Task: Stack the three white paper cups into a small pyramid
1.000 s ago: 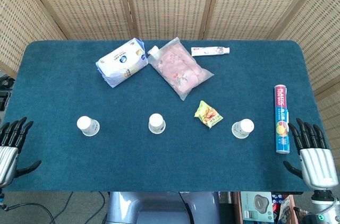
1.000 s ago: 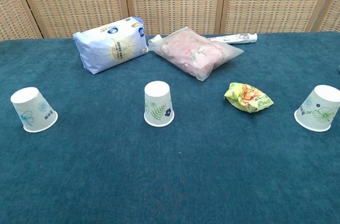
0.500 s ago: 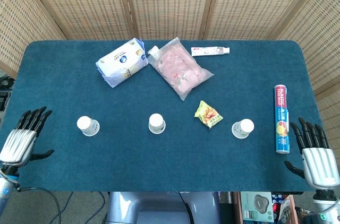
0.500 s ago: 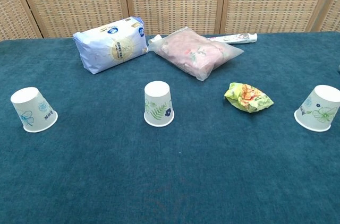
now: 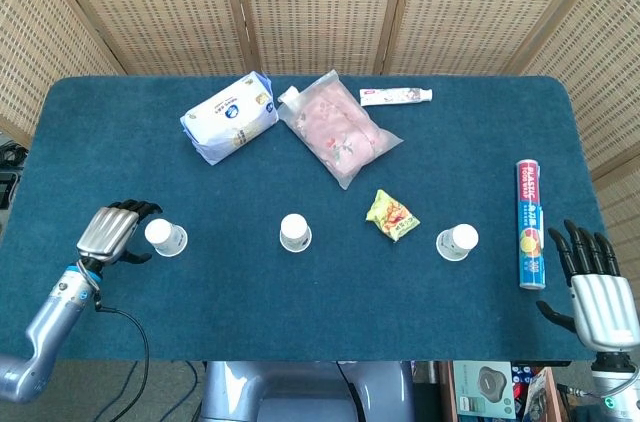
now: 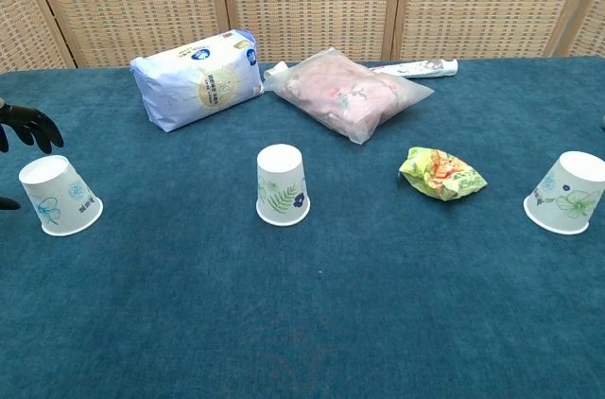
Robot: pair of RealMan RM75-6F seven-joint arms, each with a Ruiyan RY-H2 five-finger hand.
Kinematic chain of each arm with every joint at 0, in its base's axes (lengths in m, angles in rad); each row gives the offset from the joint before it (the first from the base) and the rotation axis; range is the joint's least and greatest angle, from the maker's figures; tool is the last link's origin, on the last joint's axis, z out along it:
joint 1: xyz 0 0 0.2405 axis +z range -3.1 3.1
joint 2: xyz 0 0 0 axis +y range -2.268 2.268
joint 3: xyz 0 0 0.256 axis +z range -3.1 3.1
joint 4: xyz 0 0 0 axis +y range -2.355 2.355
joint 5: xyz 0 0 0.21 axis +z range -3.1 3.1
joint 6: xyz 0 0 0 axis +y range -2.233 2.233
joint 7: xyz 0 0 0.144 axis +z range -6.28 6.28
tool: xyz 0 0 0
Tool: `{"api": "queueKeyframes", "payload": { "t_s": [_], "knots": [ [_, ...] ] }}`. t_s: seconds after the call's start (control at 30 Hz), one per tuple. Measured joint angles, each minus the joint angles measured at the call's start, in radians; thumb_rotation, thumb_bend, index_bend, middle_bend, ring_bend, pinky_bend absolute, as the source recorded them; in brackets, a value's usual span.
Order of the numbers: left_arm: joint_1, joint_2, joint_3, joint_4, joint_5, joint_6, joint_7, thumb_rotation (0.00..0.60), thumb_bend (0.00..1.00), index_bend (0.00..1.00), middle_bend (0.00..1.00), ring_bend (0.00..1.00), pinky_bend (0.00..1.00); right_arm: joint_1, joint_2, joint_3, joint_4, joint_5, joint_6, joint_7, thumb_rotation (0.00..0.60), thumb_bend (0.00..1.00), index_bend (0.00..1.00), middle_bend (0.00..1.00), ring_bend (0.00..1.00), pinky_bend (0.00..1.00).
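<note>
Three white paper cups with flower prints stand upside down in a row on the blue table: a left cup [image 5: 164, 237] [image 6: 59, 195], a middle cup [image 5: 295, 233] [image 6: 282, 185] and a right cup [image 5: 457, 242] [image 6: 568, 193]. My left hand [image 5: 112, 231] [image 6: 25, 127] hovers just left of the left cup, fingers apart and curved toward it, holding nothing. At the table's near right corner my right hand [image 5: 593, 288] stays open, fingers spread, well right of the right cup.
A blue-white tissue pack [image 5: 229, 118], a pink bag [image 5: 339, 128] and a tube [image 5: 396, 95] lie at the back. A yellow-green snack packet [image 5: 391, 215] sits between the middle and right cups. A long tube [image 5: 530, 224] lies by the right edge.
My left hand has moved from the near left corner in toward the left cup and now shows in the chest view. The right hand and the cups have stayed put.
</note>
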Motion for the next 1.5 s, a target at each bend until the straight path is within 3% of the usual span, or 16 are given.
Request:
{"api": "queueKeyframes", "payload": {
  "t_s": [0.33, 0.67, 0.87, 1.13, 1.5],
  "knots": [
    [-0.018, -0.065, -0.006, 0.044, -0.056, 0.011, 0.062, 0.6, 0.12, 0.46, 0.48, 0.37, 0.46, 0.004, 0.005, 0.003, 0.003, 0.014, -0.011, 0.021, 0.6, 0.0, 0.0, 0.0, 0.0, 0.0],
    [-0.019, -0.075, -0.009, 0.039, -0.053, 0.057, 0.064, 0.6, 0.12, 0.48, 0.48, 0.38, 0.47, 0.004, 0.008, 0.005, 0.004, 0.018, -0.009, 0.031, 0.6, 0.0, 0.0, 0.0, 0.0, 0.0],
    [-0.042, -0.054, -0.038, -0.037, -0.036, 0.076, 0.044, 0.6, 0.12, 0.48, 0.48, 0.38, 0.47, 0.005, 0.01, 0.005, 0.003, 0.024, -0.014, 0.037, 0.6, 0.0, 0.0, 0.0, 0.0, 0.0],
    [-0.152, -0.089, -0.092, -0.089, -0.099, -0.021, 0.099, 0.6, 0.13, 0.48, 0.48, 0.38, 0.47, 0.006, 0.014, 0.008, 0.006, 0.035, -0.018, 0.043, 0.6, 0.0, 0.0, 0.0, 0.0, 0.0],
    [-0.255, -0.196, -0.116, -0.04, -0.254, -0.099, 0.218, 0.6, 0.12, 0.48, 0.48, 0.38, 0.47, 0.016, 0.019, 0.02, 0.018, 0.071, -0.042, 0.063, 0.6, 0.0, 0.0, 0.0, 0.0, 0.0]
  ]
}}
